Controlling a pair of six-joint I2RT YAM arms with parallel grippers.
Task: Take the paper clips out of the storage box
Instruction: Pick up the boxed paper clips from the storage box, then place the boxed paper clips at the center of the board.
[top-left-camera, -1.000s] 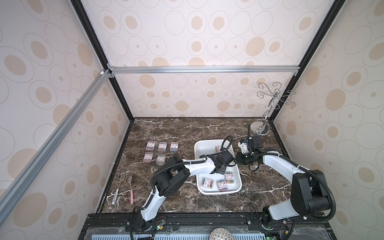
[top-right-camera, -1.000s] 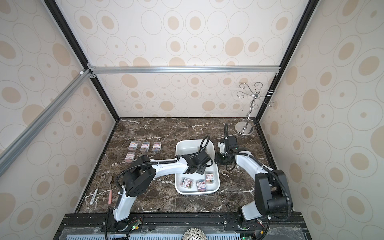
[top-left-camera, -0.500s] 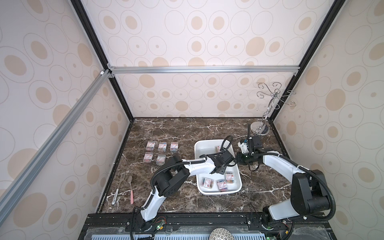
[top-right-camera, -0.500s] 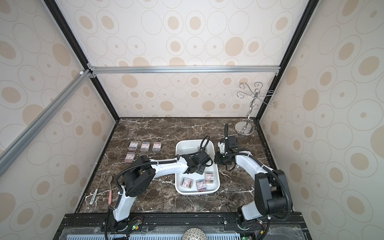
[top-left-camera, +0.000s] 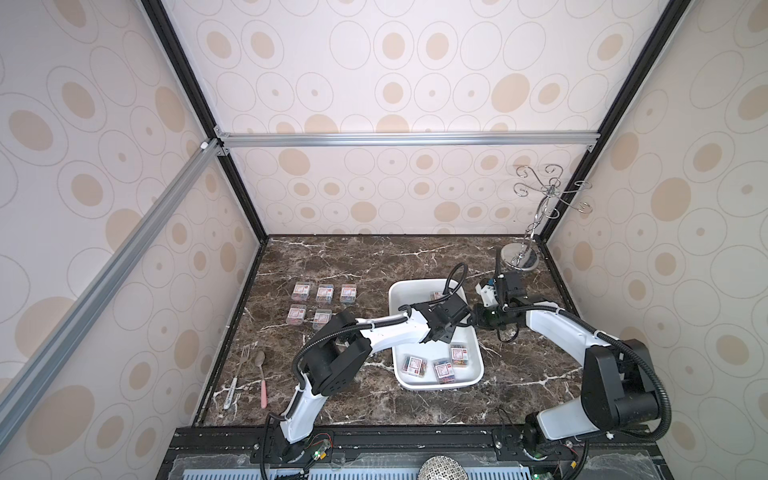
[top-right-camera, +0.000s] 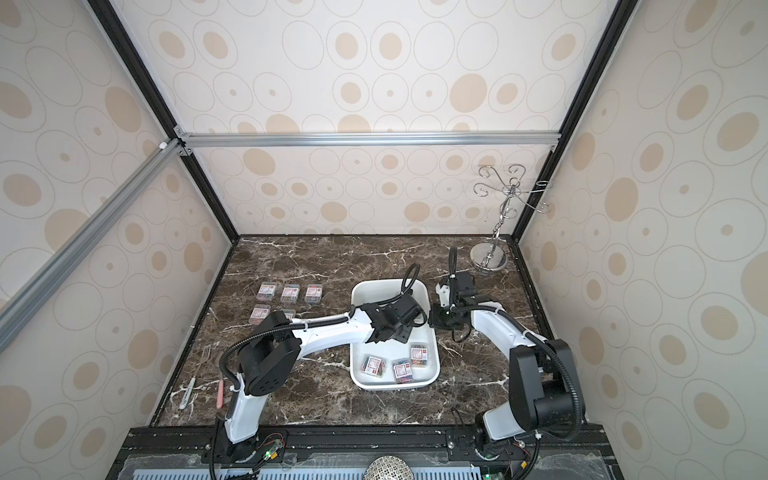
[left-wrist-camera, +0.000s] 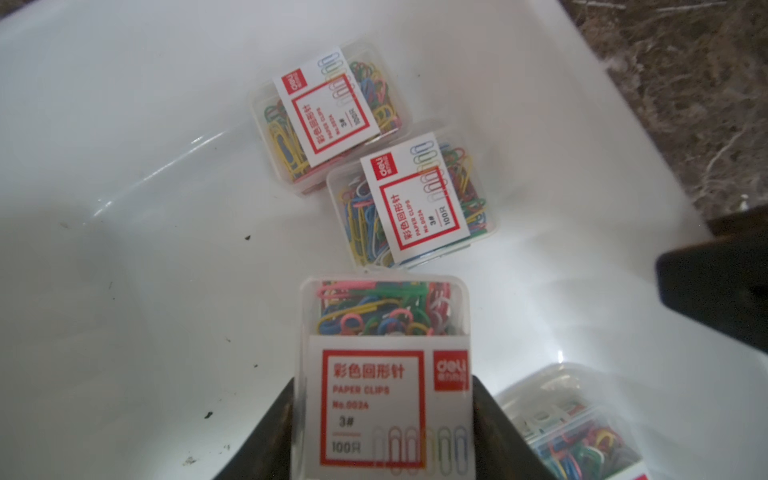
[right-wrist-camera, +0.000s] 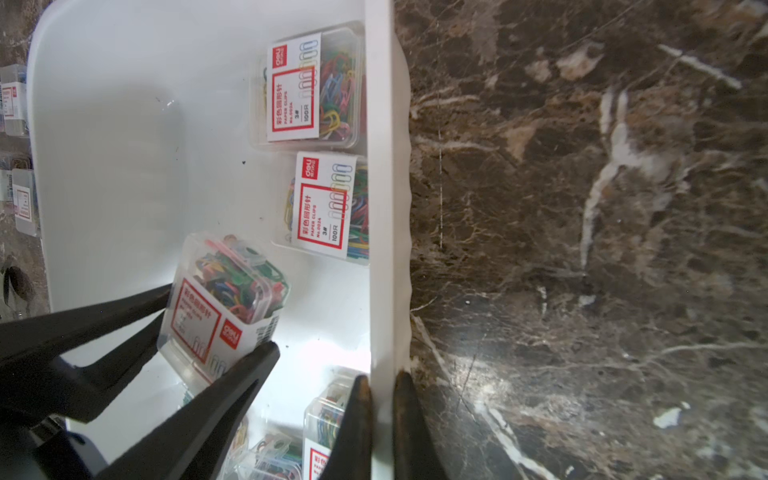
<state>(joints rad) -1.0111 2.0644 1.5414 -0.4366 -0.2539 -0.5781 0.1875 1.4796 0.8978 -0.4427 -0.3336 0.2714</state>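
Note:
The white storage box (top-left-camera: 394, 303) sits mid-table, also in a top view (top-right-camera: 358, 374). My left gripper (left-wrist-camera: 384, 388) is shut on one clear box of paper clips (left-wrist-camera: 384, 316) and holds it tilted inside the storage box (right-wrist-camera: 104, 124). The right wrist view shows that held box (right-wrist-camera: 232, 291) between the left fingers (right-wrist-camera: 249, 365). My right gripper (right-wrist-camera: 381, 376) is shut on the storage box rim (right-wrist-camera: 386, 208). Three more paper clip boxes (top-left-camera: 444, 371) lie at its near end. Several paper clip boxes (top-left-camera: 324, 293) stand on the marble to the left.
A chrome hook stand (top-left-camera: 521, 259) stands in the back right corner. A fork (top-left-camera: 244, 357) and a spoon (top-left-camera: 261, 374) lie near the front left edge. Patterned walls close in the dark marble table (top-left-camera: 353, 257) on three sides.
The left jaws have closed a little onto the paper clip box. The left arm has risen slightly; the right arm stays where it was.

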